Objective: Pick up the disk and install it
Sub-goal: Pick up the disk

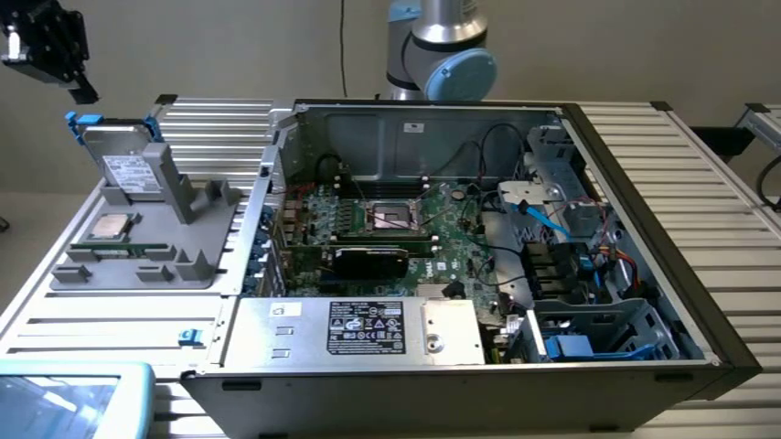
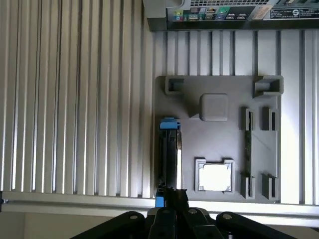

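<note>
**Closed gripper poised above the upright disk**

In the wrist view, the gripper (image 2: 175, 195) is seen closest to the lens. Its two dark fingers are pressed together and nothing is held between them. In the exterior view the gripper (image 1: 83, 91) is seen at the upper left, raised above the table (image 1: 696, 155).

The disk (image 1: 124, 163) is shown as a flat, rectangular, silver-grey metal drive. A white printed label is carried on its broad face, and blue plastic tabs (image 1: 80, 120) are fitted at its upper corners. It is stood upright on one edge in a slot of a grey fixture (image 1: 159, 261), at the end of that fixture farther from the exterior camera. The fixture is laid on the slatted table at the exterior view's left of an open computer case (image 1: 427, 393). A small square silver chip (image 1: 112, 226) is seated on the same fixture, just in front of the disk.

The disk is found below the gripper and slightly toward the exterior view's right of the fingertips. A clear gap is seen between the two, so no contact is made. From the wrist camera the disk (image 2: 169, 154) is viewed edge-on as a narrow dark strip. It is capped with blue, and the closed fingertips are lined up over one end of it.
</note>
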Available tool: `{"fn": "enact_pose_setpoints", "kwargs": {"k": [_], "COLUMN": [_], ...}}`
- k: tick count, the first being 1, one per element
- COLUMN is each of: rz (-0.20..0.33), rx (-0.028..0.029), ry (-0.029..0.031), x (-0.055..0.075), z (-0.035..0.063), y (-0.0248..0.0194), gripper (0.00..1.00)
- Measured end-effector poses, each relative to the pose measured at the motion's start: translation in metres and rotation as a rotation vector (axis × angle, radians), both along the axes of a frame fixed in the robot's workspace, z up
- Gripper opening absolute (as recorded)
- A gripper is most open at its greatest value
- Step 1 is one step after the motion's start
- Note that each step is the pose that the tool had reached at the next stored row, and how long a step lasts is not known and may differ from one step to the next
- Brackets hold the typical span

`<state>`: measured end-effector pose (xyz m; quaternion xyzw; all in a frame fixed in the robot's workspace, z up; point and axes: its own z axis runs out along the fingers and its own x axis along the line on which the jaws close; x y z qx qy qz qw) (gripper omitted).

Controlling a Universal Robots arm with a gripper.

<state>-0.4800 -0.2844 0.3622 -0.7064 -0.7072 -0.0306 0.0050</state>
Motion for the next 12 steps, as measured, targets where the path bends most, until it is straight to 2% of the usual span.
{"fn": "enact_pose_setpoints", "kwargs": {"k": [4,7,10,12], "rz": [-0.008,-0.019,-0.029,-0.029], "rx": [0.0,0.0,-0.0001,-0.0001], "ry": [0.001,0.0067,0.016,0.0166], "x": [-0.0086,-0.0098,-0.0102,-0.0102], "z": [-0.0005,-0.0008,-0.0012,-0.0011], "y": [0.0,0.0,0.0001,0.0001], "gripper": [0.11,0.11,0.11,0.11]}}
